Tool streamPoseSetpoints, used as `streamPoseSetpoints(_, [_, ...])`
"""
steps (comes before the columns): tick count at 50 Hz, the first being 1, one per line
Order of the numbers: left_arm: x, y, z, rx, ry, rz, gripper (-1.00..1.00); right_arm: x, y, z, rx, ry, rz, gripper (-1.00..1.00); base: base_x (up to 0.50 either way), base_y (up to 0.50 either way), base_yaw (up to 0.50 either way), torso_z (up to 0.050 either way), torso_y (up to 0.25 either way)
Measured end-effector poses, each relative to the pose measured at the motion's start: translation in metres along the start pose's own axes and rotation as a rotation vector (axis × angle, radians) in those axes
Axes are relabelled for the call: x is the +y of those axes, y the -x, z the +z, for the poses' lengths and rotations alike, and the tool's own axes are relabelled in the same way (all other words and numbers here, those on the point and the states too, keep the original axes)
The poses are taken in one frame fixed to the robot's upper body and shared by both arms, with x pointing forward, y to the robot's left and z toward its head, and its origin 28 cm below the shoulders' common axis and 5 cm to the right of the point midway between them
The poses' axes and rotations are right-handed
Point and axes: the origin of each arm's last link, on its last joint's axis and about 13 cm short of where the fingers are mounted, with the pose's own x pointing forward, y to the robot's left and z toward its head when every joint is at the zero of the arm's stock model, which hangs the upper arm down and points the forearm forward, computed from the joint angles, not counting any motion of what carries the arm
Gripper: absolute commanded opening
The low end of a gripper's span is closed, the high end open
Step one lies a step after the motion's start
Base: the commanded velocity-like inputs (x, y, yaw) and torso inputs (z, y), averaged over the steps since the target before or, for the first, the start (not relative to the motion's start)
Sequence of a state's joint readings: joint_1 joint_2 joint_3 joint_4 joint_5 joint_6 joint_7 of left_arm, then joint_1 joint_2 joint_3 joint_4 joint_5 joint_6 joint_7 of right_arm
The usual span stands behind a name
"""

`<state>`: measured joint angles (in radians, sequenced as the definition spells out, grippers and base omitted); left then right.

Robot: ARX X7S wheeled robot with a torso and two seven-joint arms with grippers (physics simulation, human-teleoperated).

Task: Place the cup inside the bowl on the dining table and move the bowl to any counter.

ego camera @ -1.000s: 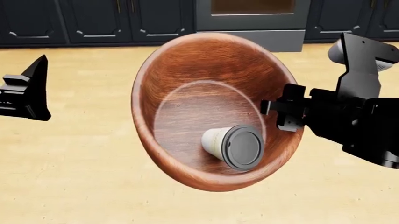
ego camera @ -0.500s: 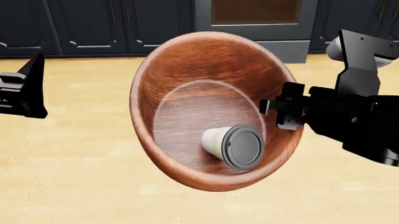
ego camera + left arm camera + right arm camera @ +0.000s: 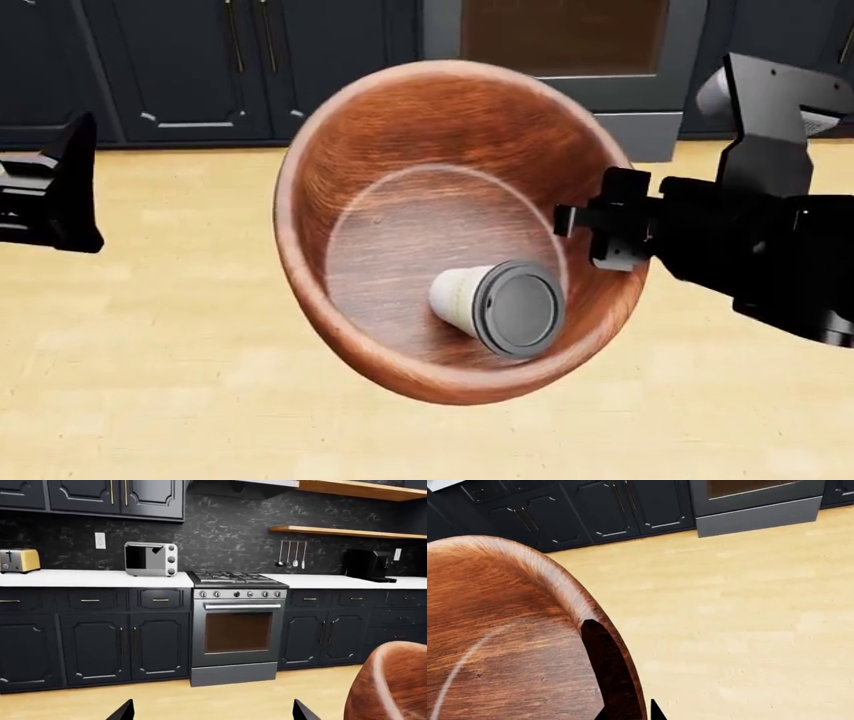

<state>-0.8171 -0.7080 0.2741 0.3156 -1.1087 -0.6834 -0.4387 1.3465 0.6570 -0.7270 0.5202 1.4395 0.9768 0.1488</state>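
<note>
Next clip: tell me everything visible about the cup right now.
The cup is small, cream-white and tapered, closed by a round grey lid. It lies tipped on its side, lid toward the camera, low inside the tilted wooden bowl, resting on the bowl's inner wall. Nothing else touches it; the right tool grips the bowl's rim, not the cup.

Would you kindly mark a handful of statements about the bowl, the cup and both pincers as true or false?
1. The cup lies on its side inside the bowl. True.
2. The bowl rests on the dining table. False: it hangs tilted above the wooden floor.
3. The right pincer clamps the bowl's rim. True.
4. The left pincer also grips the bowl. False: it is apart from it, holding nothing.
5. The cup has no lid. False: a grey lid covers it.
</note>
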Motion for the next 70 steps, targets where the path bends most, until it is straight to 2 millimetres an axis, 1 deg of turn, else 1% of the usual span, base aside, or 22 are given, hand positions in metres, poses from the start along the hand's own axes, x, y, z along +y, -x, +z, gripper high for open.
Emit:
streamPoseSetpoints(11, [0.000,0.000,-0.001,0.003,0.001,0.004,1.00,0.001,0.001,0.003,-0.010,0.005,0.004,-1.00,0.50,0.06,0.00,0.000,0.001])
streamPoseSetpoints(51, [0.001,0.000,-0.002,0.006,0.001,0.011,1.00,0.003,0.003,0.009,-0.018,0.017,0.017,-1.00,0.50,-0.04,0.00,0.000,0.002])
streamPoseSetpoints(70, [0.004,0.001,-0.002,0.006,0.002,0.013,1.00,0.003,0.002,0.011,-0.031,0.026,0.010,-1.00,0.51,0.26,0.00,0.000,0.002])
